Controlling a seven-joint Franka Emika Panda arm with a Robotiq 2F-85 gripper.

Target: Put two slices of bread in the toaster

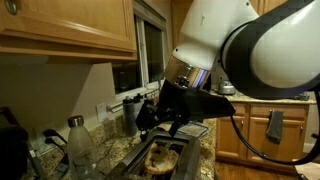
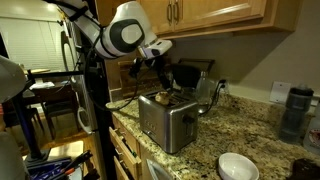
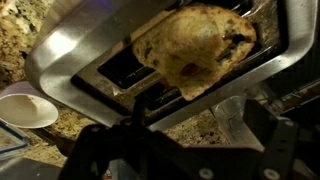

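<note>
While the gripper [image 3: 185,155] hangs just above the toaster [image 2: 168,122], its fingers [image 3: 100,150] stand spread wide, holding and touching nothing. One slice [image 3: 195,48] sits tilted over a top slot, poking up; depth unclear. In an exterior view the arm [image 2: 125,35] arches in from the left, wrist bent down. A white bowl [image 2: 238,166] sits near right.

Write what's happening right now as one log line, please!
gripper: open, above toaster | bread slice: on toaster top, not held | white bowl: beside toaster
</note>
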